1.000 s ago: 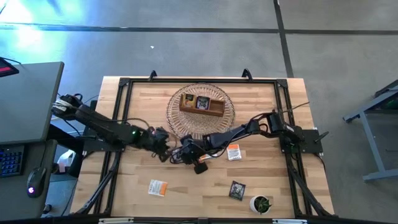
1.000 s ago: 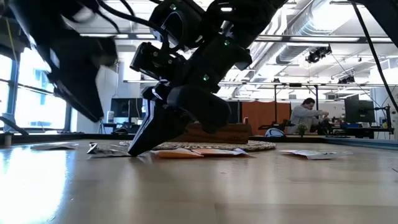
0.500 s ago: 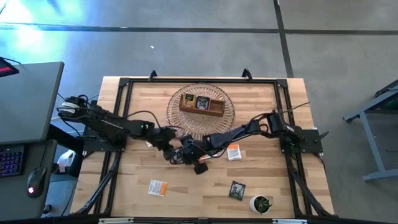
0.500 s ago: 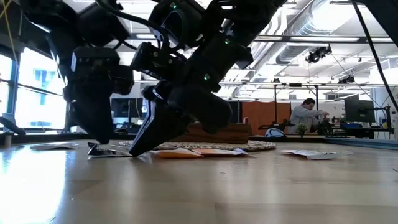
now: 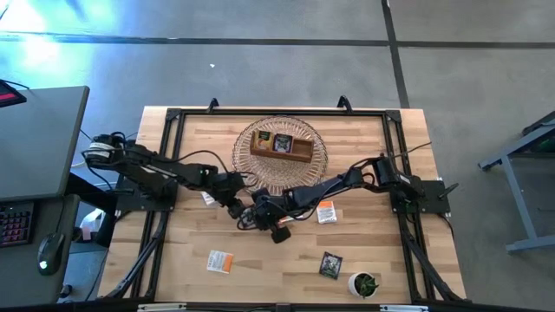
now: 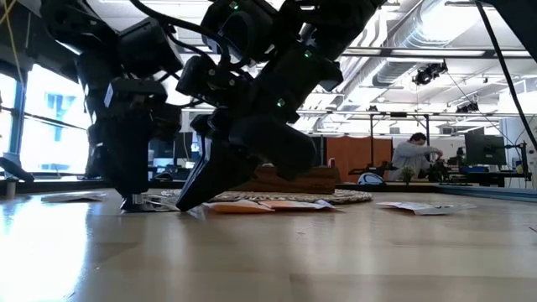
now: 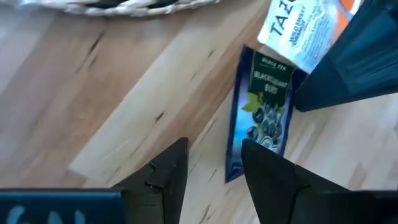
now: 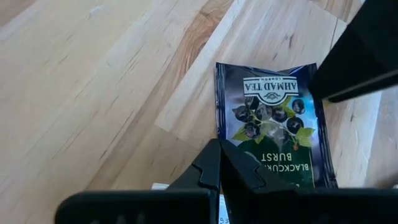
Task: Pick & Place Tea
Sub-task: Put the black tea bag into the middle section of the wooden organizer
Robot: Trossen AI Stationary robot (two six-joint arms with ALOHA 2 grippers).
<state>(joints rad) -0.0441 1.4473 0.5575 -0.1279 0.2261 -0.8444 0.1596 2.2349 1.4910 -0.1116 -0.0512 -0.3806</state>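
Note:
A dark blue tea sachet [image 7: 261, 106] lies flat on the table, and a white-and-orange sachet [image 7: 305, 31] overlaps its far end. My right gripper [image 8: 219, 152] is shut with its tips on the dark sachet. My left gripper [image 7: 214, 158] is open and slants down at the sachet's other end. One of its fingers [image 7: 267, 171] stands over that end and the other over bare wood. In the high view both grippers, left [image 5: 236, 206] and right [image 5: 247, 217], meet at the table's middle and hide the sachet. The brown tray [image 5: 282, 145] sits on a wicker mat. My right gripper presses its shut fingertips down on the dark sachet's long edge [image 8: 225, 140], slanting down from the table's right side. The sachet lies flat on the wood under them. My left gripper has one finger over the sachet's end [image 7: 249, 140]; I cannot tell whether it touches.
Loose sachets lie about: white-and-orange ones [image 5: 220, 261] [image 5: 326, 211], a black one [image 5: 329, 264], a pale one [image 5: 206, 198] beside my left arm. A small potted plant [image 5: 364, 283] stands near the front right. The wicker mat [image 5: 279, 160] is just beyond the grippers.
My left gripper has swung toward my right gripper and come down to the table, rolling its wrist as it went; it has stayed open. My right gripper and the dark sachet have kept still.

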